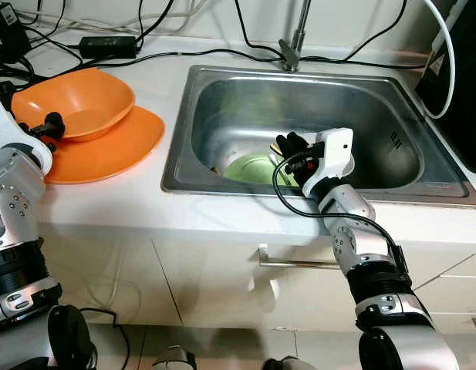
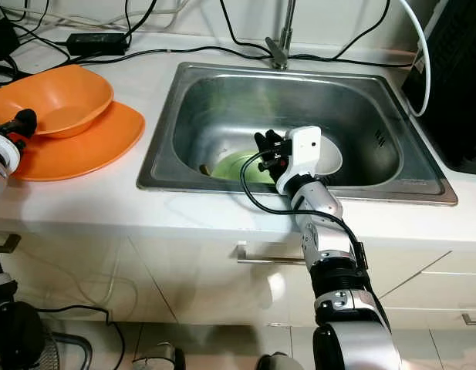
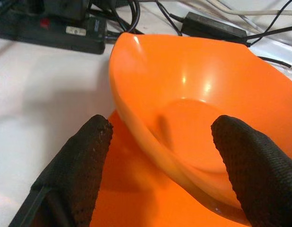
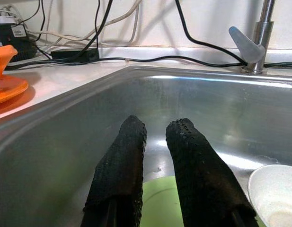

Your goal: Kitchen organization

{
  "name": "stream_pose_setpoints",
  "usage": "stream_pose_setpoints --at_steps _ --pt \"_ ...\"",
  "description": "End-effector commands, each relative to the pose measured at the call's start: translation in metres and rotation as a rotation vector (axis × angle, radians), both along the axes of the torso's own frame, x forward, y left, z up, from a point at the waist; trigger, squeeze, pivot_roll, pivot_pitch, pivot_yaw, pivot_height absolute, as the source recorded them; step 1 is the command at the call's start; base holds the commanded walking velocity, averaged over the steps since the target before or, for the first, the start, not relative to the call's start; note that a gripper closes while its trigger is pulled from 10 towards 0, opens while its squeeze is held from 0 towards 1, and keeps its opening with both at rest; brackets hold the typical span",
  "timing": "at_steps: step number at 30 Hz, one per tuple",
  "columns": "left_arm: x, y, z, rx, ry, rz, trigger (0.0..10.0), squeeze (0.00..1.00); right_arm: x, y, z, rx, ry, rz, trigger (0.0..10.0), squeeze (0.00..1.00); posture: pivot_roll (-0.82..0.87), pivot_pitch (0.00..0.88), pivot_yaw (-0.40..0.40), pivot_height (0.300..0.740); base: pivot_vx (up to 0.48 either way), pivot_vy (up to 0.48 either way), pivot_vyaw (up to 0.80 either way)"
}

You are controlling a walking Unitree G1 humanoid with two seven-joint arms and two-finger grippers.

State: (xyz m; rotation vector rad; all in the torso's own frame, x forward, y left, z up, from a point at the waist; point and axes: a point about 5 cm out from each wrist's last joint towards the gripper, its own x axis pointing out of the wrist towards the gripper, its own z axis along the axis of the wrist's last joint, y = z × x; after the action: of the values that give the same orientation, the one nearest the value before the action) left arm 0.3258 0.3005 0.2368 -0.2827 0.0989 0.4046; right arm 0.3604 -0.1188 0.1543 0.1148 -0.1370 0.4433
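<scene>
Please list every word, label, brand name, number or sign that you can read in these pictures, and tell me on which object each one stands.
No text can be read here.
Power strip: a pale label, too blurred to read.
Black appliance right of the sink: a white sticker, too small to read.
Sink wall: a small dark mark, not legible.
Orange bowl, orange plate: no print.

My right gripper (image 2: pixel 267 146) reaches down into the steel sink (image 2: pixel 183 116), just above a green plate (image 2: pixel 234 166) on its bottom, with a white dish (image 2: pixel 332 158) beside it. On the white desk (image 2: pixel 145 204) to my left, an orange bowl (image 2: pixel 56 100) sits on an orange plate (image 2: pixel 99 142). My left gripper (image 2: pixel 18 122) is at the bowl's near rim.
</scene>
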Motion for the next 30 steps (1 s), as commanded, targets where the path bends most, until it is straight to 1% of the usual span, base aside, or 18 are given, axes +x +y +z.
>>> stream_pose_setpoints --at_steps 1,4,5,6,8,10,11,12,13,14,18,21,26,30 --pt "0.003 -0.003 -0.005 -0.053 0.025 -0.024 10.0 0.0 -0.001 -0.002 0.0 0.007 0.005 -0.01 10.0 0.0 0.07 0.064 -0.021 0.718 0.0 0.0 0.0" --pt "0.004 -0.004 -0.006 -0.071 0.027 -0.032 10.0 0.0 -0.001 -0.001 0.0 0.007 0.004 -0.009 10.0 0.0 0.07 0.065 -0.02 0.718 0.0 0.0 0.0" --pt "0.006 -0.007 -0.008 -0.126 0.031 -0.06 10.0 0.0 -0.001 -0.001 0.0 0.008 0.003 -0.008 10.0 0.0 0.07 0.068 -0.019 0.718 0.0 0.0 0.0" --pt "0.006 -0.007 -0.008 -0.126 0.031 -0.06 10.0 0.0 -0.001 -0.001 0.0 0.008 0.003 -0.008 10.0 0.0 0.07 0.068 -0.019 0.718 0.0 0.0 0.0" --pt "0.009 -0.014 -0.016 -0.192 0.047 -0.096 10.0 0.0 0.0 -0.001 0.001 0.007 0.002 -0.008 10.0 0.0 0.07 0.068 -0.02 0.718 0.0 0.0 0.0" --pt "0.01 -0.019 -0.021 -0.217 0.052 -0.109 10.0 0.0 0.0 -0.002 0.001 0.006 0.001 -0.011 10.0 0.0 0.07 0.069 -0.02 0.718 0.0 0.0 0.0" --pt "0.01 -0.021 -0.023 -0.229 0.054 -0.117 7.4 0.0 0.0 -0.002 0.002 0.005 0.0 -0.013 10.0 0.0 0.07 0.07 -0.02 0.718 0.0 0.0 0.0" --pt "0.011 -0.024 -0.026 -0.248 0.058 -0.126 6.2 0.0 0.0 -0.002 0.002 0.005 -0.001 -0.015 10.0 0.0 0.07 0.07 -0.02 0.718 0.0 0.0 0.0" --pt "0.011 -0.026 -0.028 -0.261 0.062 -0.132 6.2 0.0 0.001 -0.003 0.002 0.006 -0.001 -0.016 10.0 0.0 0.07 0.07 -0.02 0.718 0.0 0.0 0.0" --pt "0.011 -0.028 -0.031 -0.274 0.065 -0.134 0.0 0.0 0.001 -0.002 0.003 0.005 -0.002 -0.016 10.0 0.0 0.07 0.07 -0.02 0.718 0.0 0.0 0.0" --pt "0.011 -0.035 -0.036 -0.301 0.07 -0.142 0.0 0.0 0.0 -0.002 0.003 0.004 -0.004 -0.014 10.0 0.0 0.06 0.075 -0.021 0.718 0.0 0.0 0.0" --pt "0.011 -0.036 -0.037 -0.31 0.067 -0.137 0.0 0.0 0.0 -0.002 0.003 0.006 -0.003 -0.015 10.0 0.0 0.06 0.077 -0.021 0.718 0.0 0.0 0.0" --pt "0.012 -0.034 -0.035 -0.303 0.049 -0.116 0.0 0.0 0.0 -0.002 0.003 0.008 -0.004 -0.018 10.0 0.0 0.06 0.079 -0.021 0.718 0.0 0.0 0.0" --pt "0.011 -0.033 -0.03 -0.281 0.028 -0.095 0.0 0.0 0.001 -0.002 0.003 0.008 -0.003 -0.019 10.0 0.0 0.07 0.079 -0.023 0.718 0.0 0.0 0.0"
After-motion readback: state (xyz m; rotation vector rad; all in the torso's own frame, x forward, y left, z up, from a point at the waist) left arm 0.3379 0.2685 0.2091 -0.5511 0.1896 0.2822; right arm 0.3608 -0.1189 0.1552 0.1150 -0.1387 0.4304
